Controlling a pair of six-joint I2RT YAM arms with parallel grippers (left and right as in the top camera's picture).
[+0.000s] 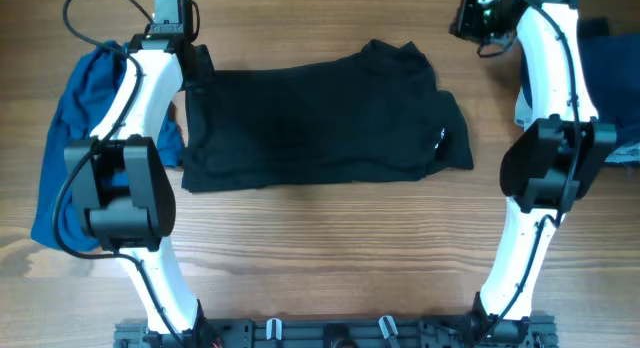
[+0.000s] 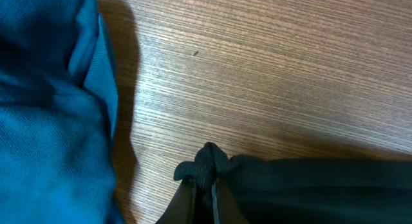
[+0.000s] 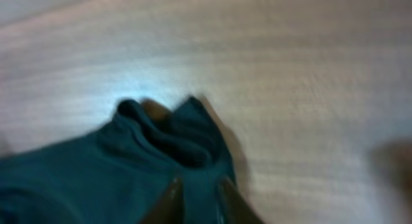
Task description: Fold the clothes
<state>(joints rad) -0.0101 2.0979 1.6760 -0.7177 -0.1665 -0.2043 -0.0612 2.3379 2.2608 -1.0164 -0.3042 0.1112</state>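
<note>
A black garment [image 1: 320,118] lies spread flat across the middle of the wooden table. My left gripper [image 1: 193,70] is at its far left corner. In the left wrist view the fingers [image 2: 205,192] are shut on a small bunch of the black cloth [image 2: 309,185]. My right gripper [image 1: 446,38] is in the air near the garment's far right corner. In the blurred right wrist view its fingers [image 3: 199,198] sit close together with the dark cloth [image 3: 96,179] below them and a bunched fold just beyond the tips.
A blue garment [image 1: 75,138] lies crumpled at the left edge of the table, under and beside my left arm, and also shows in the left wrist view [image 2: 45,121]. A dark blue cloth [image 1: 610,58] lies at the right edge, behind my right arm.
</note>
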